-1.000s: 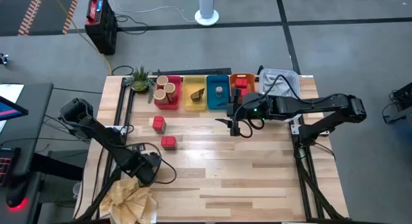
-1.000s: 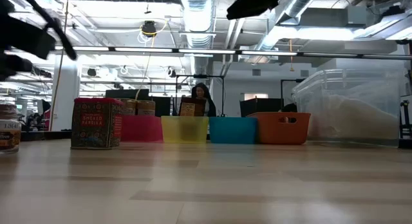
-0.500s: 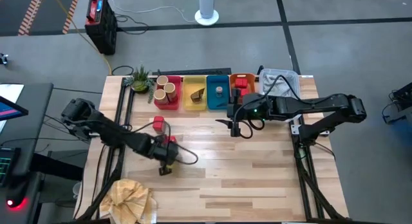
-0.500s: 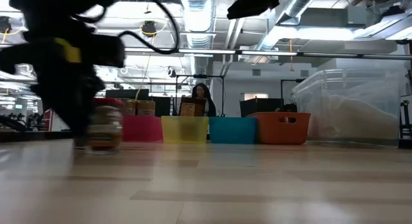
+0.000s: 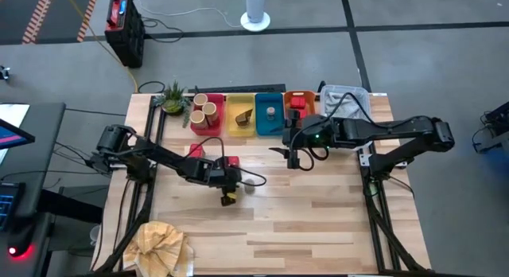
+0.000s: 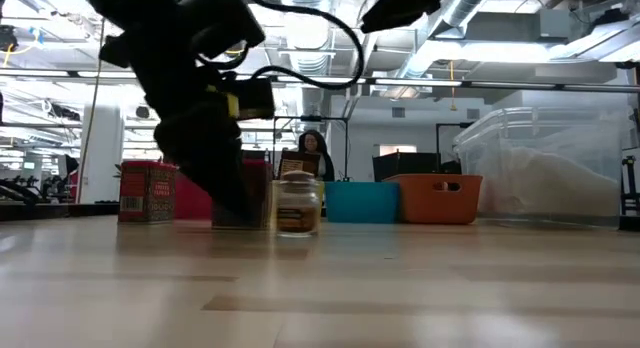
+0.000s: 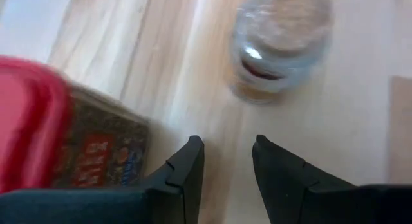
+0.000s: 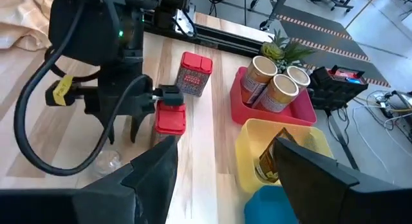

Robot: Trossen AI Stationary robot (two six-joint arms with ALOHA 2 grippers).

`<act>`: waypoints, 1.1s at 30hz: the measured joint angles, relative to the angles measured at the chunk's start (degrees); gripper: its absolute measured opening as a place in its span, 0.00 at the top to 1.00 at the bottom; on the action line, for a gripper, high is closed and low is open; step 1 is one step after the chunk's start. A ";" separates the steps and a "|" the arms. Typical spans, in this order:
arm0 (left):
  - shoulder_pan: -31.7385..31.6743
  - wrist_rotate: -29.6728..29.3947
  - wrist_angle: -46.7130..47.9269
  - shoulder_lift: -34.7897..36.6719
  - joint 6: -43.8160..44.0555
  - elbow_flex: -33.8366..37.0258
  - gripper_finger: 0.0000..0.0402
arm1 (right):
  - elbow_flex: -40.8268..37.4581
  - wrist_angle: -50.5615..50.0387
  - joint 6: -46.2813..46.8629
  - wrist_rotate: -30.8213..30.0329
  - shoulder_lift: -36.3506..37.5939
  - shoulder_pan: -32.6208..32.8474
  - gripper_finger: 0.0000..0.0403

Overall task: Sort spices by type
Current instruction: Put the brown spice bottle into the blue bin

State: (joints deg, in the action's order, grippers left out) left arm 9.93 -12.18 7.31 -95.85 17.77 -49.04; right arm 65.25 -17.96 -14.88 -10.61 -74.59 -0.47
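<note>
Sweeping in from the worktop's near-left corner within a second, the left end effector (image 5: 228, 199) is now hanging low over the middle of the pale wooden worktop (image 5: 318, 221), its two dark fingers (image 7: 187, 166) standing slightly apart and holding nothing. A small clear glass jar with brown contents (image 5: 249, 185) is standing upright just beyond those fingertips, on the side toward the right arm, apart from them and not between them. A red boxy spice tin (image 5: 231, 163) is sitting close beside the left end effector, with a second red tin (image 6: 146, 191) farther toward the left edge. By the look of it, the jar is the nearer piece for the left arm, which is much closer to it than the right.

The right end effector (image 5: 291, 157) is hovering above the worktop in front of the row of bins, its fingers spread wide and empty. Along the far edge, tan cylinders are resting in a pink bin (image 5: 207, 126), a dark wedge in a yellow bin (image 5: 241, 127), a round tin in a blue bin (image 5: 269, 126) and a red pack in an orange bin (image 5: 300, 96). Crumpled tan paper (image 5: 159, 247) is lying at the near-left corner. Beyond the worktop, an open workshop with ceiling ducts is showing, where a person (image 6: 312, 146) is sitting.
</note>
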 joint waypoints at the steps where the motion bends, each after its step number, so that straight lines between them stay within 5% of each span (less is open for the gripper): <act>1: -0.06 0.42 0.83 0.28 -0.64 -0.84 0.69 | 0.00 -0.43 0.37 0.00 0.29 0.00 0.29; 7: 0.01 0.79 15.50 4.32 -3.35 -6.46 0.69 | 0.02 -5.60 3.71 -0.02 -1.08 1.19 0.29; 15: 2.20 -8.79 17.31 15.82 -7.40 -5.52 0.71 | -0.04 -7.57 5.71 0.00 -5.40 3.54 0.29; 27: -1.20 -18.41 4.27 34.48 -18.92 -1.13 0.75 | 3.90 -1.75 4.01 0.35 -19.28 7.57 0.29; 33: -5.31 -20.91 3.68 37.48 -20.29 -1.13 0.75 | 9.64 -3.67 4.34 6.60 -28.34 8.48 0.29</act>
State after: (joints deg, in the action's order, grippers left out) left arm 4.62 -33.09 10.98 -58.37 -2.52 -50.17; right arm 74.90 -21.63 -10.55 -4.01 -102.92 8.01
